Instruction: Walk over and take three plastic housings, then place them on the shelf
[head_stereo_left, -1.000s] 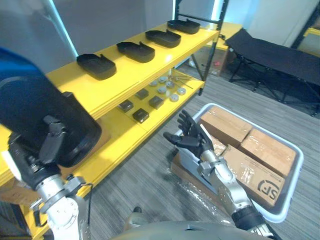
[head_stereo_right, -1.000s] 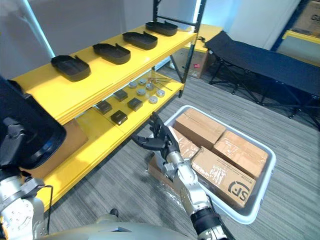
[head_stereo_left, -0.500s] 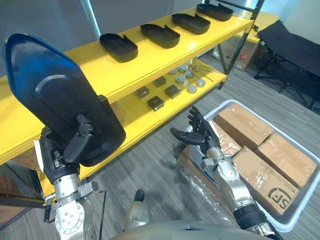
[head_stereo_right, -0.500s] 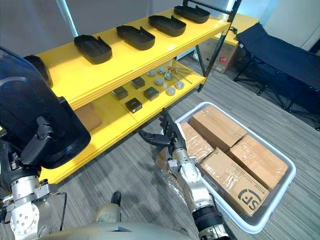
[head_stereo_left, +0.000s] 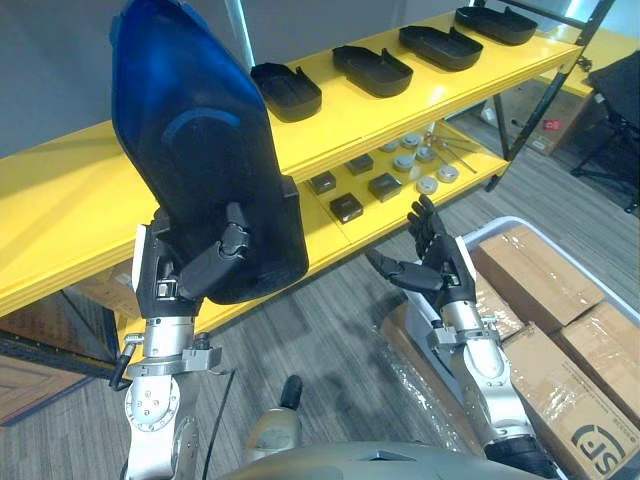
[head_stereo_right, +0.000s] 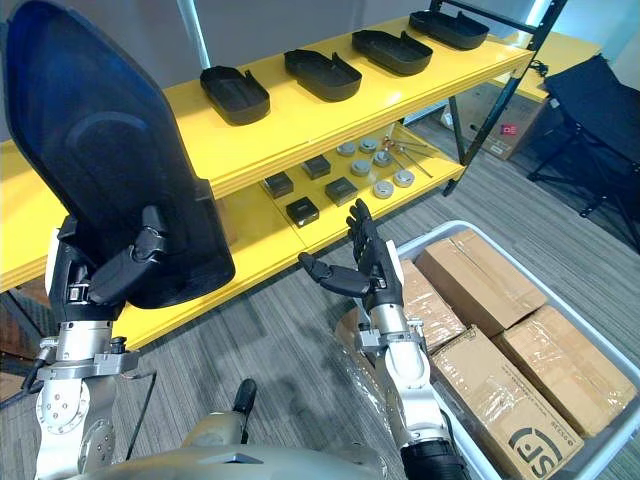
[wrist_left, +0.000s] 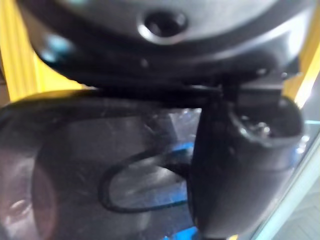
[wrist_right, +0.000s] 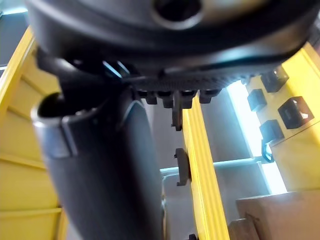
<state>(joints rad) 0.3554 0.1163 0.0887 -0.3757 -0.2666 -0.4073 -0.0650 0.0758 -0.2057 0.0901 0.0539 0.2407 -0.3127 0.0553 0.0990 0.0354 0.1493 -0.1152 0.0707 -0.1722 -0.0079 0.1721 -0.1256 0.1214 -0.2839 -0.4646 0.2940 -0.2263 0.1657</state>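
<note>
My left hand (head_stereo_left: 205, 268) is shut on a large dark plastic housing (head_stereo_left: 200, 150), held upright and lifted in front of the yellow shelf (head_stereo_left: 90, 215); its thumb (head_stereo_right: 128, 265) lies across the housing's lower edge. The same housing (wrist_left: 90, 165) shows close up in the left wrist view. Several more black housings lie in a row on the top shelf, the nearest one (head_stereo_left: 286, 88) just beyond the held piece. My right hand (head_stereo_left: 428, 262) hangs open with straight fingers over the floor, between the shelf and the crate.
The lower shelf (head_stereo_left: 375, 215) carries small dark blocks (head_stereo_left: 347, 206) and round metal parts (head_stereo_left: 428, 183). A white crate (head_stereo_right: 620, 440) packed with wrapped cardboard boxes (head_stereo_right: 478, 285) stands on the grey carpet at the right. A black folding cot (head_stereo_right: 600, 100) sits farther back right.
The camera has swung left along the shelf. My left hand has shifted the housing a little and turned it more upright in front of the shelf. The right hand stays open.
</note>
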